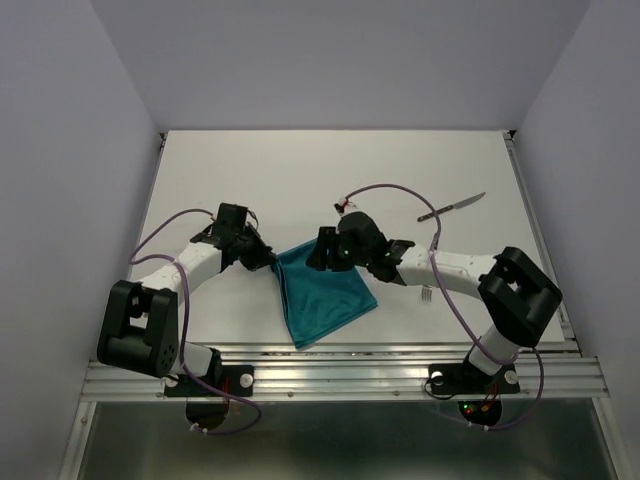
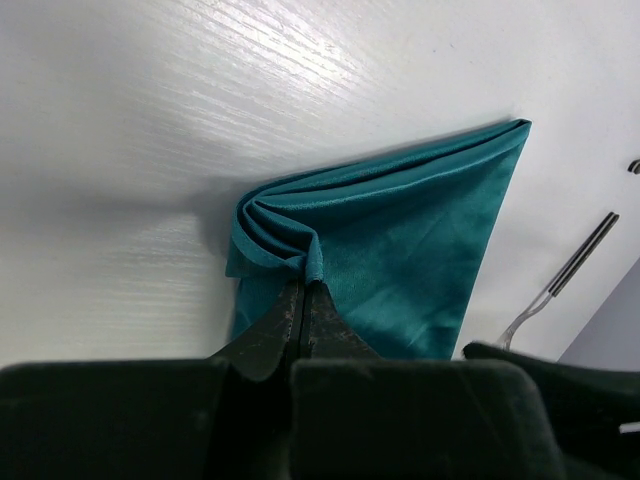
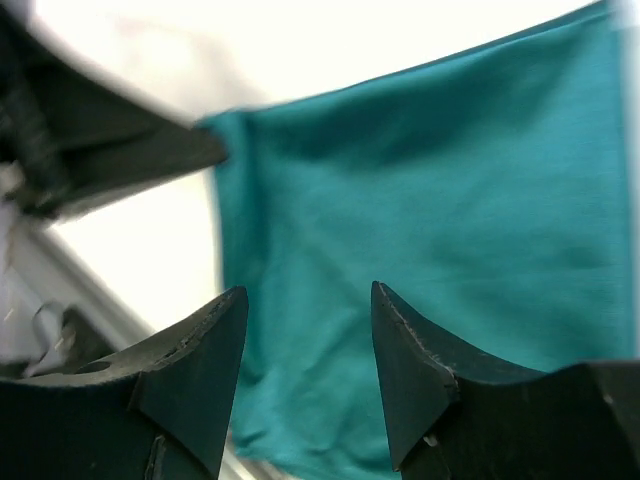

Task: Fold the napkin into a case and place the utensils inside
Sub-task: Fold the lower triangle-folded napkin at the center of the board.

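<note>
The teal napkin (image 1: 325, 295) lies folded on the white table between the two arms. My left gripper (image 1: 272, 262) is shut on its bunched far-left corner, and the pinched cloth shows at the fingertips (image 2: 303, 285) in the left wrist view. My right gripper (image 1: 318, 250) hovers open over the napkin's far edge. Nothing is between its fingers (image 3: 308, 292), and the napkin (image 3: 430, 200) lies spread below them. The knife (image 1: 452, 207) rests at the far right. Only the tines of the fork (image 1: 427, 294) show under the right arm; the fork (image 2: 560, 285) also lies just past the napkin (image 2: 400, 240).
The table's (image 1: 250, 170) near edge runs along a metal rail (image 1: 340, 368) just below the napkin. Grey walls close in the left, right and back. The left gripper's body (image 3: 120, 150) shows at the upper left of the right wrist view.
</note>
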Controlling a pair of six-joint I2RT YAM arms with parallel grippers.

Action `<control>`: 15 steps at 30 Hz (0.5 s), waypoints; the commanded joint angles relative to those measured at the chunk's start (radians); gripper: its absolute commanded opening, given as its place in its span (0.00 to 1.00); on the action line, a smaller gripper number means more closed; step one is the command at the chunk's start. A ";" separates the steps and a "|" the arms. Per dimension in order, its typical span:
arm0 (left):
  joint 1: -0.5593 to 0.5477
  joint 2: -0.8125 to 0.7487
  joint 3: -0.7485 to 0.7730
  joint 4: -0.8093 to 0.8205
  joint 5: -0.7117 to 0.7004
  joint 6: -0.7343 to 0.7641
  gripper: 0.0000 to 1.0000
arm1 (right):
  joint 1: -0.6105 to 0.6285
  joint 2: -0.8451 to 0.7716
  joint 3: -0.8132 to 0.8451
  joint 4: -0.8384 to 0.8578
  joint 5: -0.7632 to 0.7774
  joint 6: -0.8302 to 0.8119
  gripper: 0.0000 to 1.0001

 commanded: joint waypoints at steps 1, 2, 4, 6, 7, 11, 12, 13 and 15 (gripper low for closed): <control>-0.008 -0.001 0.041 -0.006 -0.020 -0.012 0.00 | -0.078 -0.018 0.012 -0.171 0.168 -0.076 0.58; -0.011 0.000 0.044 -0.006 -0.022 -0.012 0.00 | -0.087 -0.013 0.024 -0.191 0.202 -0.087 0.58; -0.012 0.002 0.044 -0.008 -0.023 -0.015 0.00 | -0.109 0.004 0.039 -0.242 0.226 -0.116 0.59; -0.014 0.003 0.045 -0.008 -0.023 -0.018 0.00 | -0.119 0.031 0.055 -0.250 0.224 -0.138 0.59; -0.015 0.003 0.045 -0.008 -0.023 -0.020 0.00 | -0.119 0.042 0.059 -0.250 0.223 -0.158 0.59; -0.018 0.003 0.048 -0.012 -0.026 -0.025 0.00 | -0.129 0.113 0.107 -0.279 0.254 -0.201 0.57; -0.020 0.003 0.048 -0.012 -0.026 -0.026 0.00 | -0.129 0.133 0.118 -0.280 0.257 -0.213 0.53; -0.020 0.003 0.048 -0.012 -0.026 -0.028 0.00 | -0.129 0.140 0.122 -0.279 0.254 -0.216 0.50; -0.023 0.005 0.051 -0.015 -0.026 -0.032 0.00 | -0.129 0.159 0.127 -0.280 0.248 -0.221 0.43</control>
